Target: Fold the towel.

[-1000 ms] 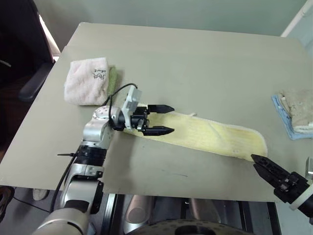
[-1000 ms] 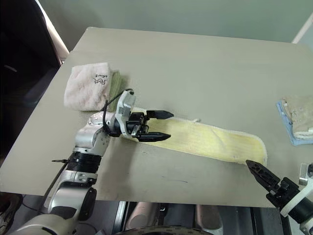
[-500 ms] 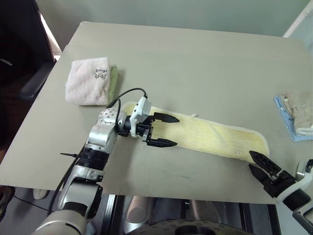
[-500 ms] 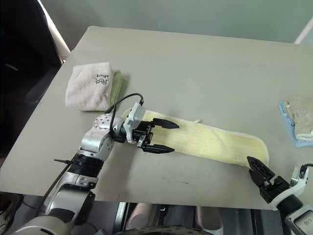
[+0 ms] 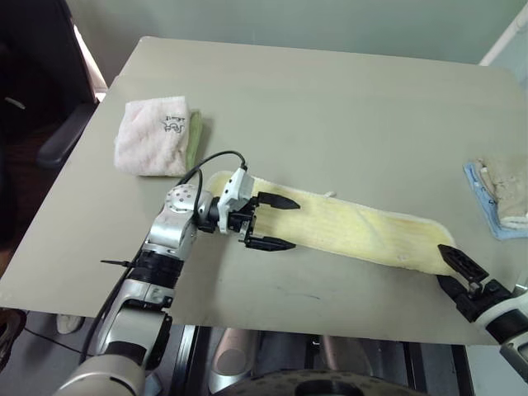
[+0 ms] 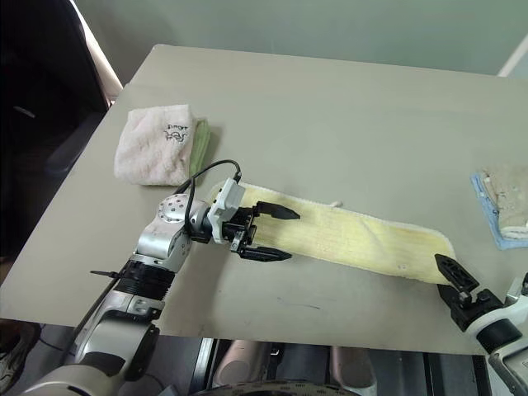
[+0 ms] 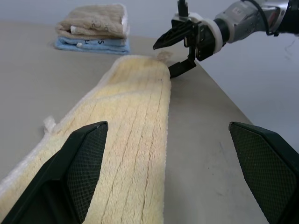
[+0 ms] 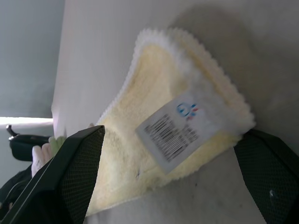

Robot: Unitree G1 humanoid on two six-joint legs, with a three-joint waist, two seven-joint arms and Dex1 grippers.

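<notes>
The towel, a long pale yellow strip, lies flat and slanted across the near half of the table. My left gripper hovers open over its left end, pointing along the strip, one finger above it, the other just off its front edge. My right gripper is open at the towel's right end near the front edge. In the right wrist view that end and its white tag lie just ahead between the fingers. From the left wrist the right gripper appears at the towel's far end.
A folded pink-white towel sits on a green cloth at the back left. Folded beige and blue cloths lie at the right edge. The table's front edge runs close to the right gripper.
My right gripper has moved right toward the table's front corner and rolled, its two fingers now showing apart at the towel's end. My left wrist rolled slightly and stayed over the left end.
</notes>
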